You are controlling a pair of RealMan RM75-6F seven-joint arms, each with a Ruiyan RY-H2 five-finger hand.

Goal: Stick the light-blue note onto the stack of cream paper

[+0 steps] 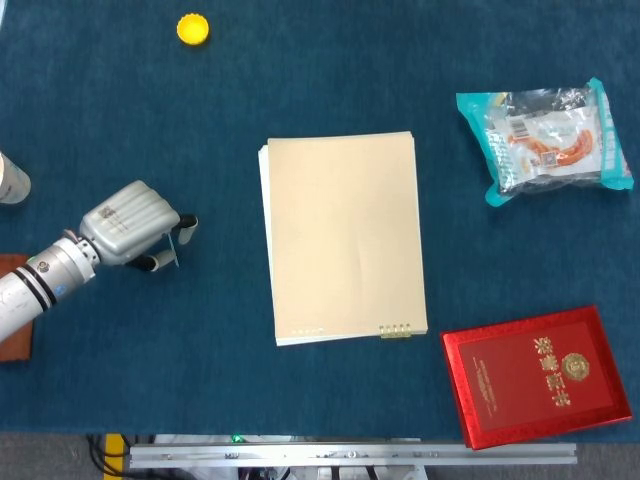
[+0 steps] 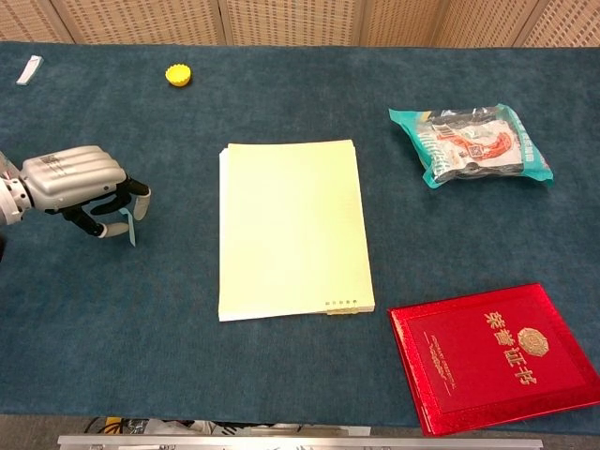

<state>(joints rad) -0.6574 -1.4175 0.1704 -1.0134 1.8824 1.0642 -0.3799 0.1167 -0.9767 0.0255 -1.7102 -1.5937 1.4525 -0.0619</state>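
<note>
One hand in view — the left hand (image 1: 128, 222) — fingers (image 2: 139, 195) curled over the light-blue note (image 2: 129, 230). Whether they grip it cannot be told. Cream paper stack (image 1: 345, 238) lies well apart on the worktop (image 1: 220, 120).

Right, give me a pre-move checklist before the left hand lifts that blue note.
1. Left hand at the note: ok, the fingers straddle it.
2. Note actually pinched: cannot tell, the hand hides the contact in both views.
3. Note off the table: cannot tell, its lower end looks at cloth level.
4. Cream stack top bare for sticking: ok, nothing lies on it.
5. Path from note to stack: ok, only bare cloth between them.
6. Right hand out of the way: ok, not visible in either view.
</note>
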